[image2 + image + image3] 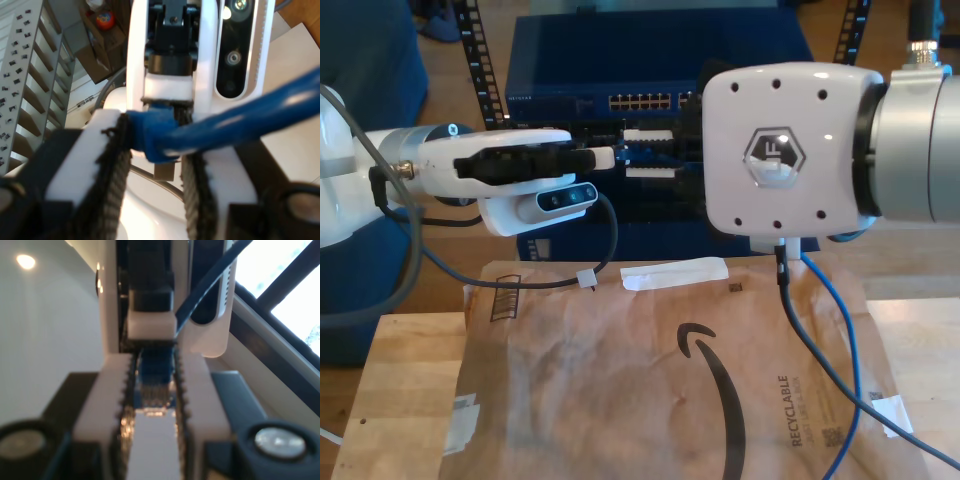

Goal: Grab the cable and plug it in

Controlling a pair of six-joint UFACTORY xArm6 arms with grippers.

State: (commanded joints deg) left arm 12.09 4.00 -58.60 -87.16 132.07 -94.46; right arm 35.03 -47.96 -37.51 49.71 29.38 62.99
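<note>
1. Nearest the camera: a smooth, rounded white arm housing (pixel 780 150) with a hexagon badge, in front of the blue network switch (pixel 650 100).
2. My first gripper (pixel 155 385): white fingers, black serrated pads, clamped on the cable (pixel 152 375) at its blue end.
3. My second gripper (pixel 155 145): same ridged pads around the cable's blue boot; one pad touches it, the other side is hidden, so grip cannot be told.
4. Thin, glossy bright blue cable hanging below the switch.
5. Beneath the switch: crinkled brown paper mailer (pixel 650 380) on a pale wooden table (pixel 390 400).
</note>
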